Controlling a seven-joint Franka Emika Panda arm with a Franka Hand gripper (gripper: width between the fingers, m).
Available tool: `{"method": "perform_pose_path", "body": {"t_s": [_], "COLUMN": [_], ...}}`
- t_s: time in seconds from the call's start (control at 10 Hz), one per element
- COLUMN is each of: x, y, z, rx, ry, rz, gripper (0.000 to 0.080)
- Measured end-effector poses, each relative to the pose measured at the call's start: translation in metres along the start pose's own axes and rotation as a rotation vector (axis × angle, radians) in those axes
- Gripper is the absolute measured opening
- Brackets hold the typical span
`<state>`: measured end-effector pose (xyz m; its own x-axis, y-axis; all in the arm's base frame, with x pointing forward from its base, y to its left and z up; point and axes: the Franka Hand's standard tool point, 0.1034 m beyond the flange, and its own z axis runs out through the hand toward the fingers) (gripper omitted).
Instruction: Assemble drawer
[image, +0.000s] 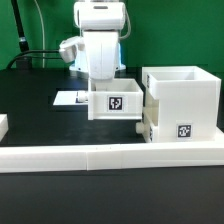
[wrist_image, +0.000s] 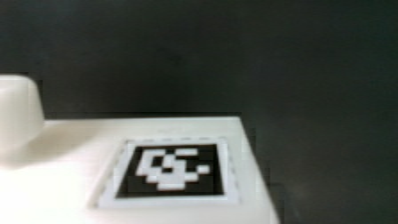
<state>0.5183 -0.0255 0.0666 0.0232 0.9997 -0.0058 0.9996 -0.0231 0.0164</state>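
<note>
The white drawer housing (image: 182, 100) stands at the exterior view's right, with a tag on its front. A white tray (image: 117, 102) with a tag on its face sits level with the housing's upper part, and its right end meets the housing's left side. My gripper (image: 104, 82) reaches down into the tray from above and appears shut on its wall, but the fingertips are hidden. A small white part (image: 144, 127) shows low at the housing's left side. The wrist view shows a blurred white tagged face (wrist_image: 173, 165) close up and a rounded white part (wrist_image: 15, 115), with no fingers visible.
The long low white border wall (image: 100, 155) runs along the front. The marker board (image: 70, 99) lies flat behind the tray at the exterior view's left. A small white piece (image: 3, 125) sits at the left edge. The table (image: 40, 120) is black.
</note>
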Motion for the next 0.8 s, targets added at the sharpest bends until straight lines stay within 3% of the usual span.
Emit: {"method": "perform_pose_path", "body": {"t_s": [0.8], "x": [0.01], "y": [0.002], "z": [0.007], "rx": [0.006], "ry": [0.009], "rz": [-0.009], "gripper": [0.0044]}}
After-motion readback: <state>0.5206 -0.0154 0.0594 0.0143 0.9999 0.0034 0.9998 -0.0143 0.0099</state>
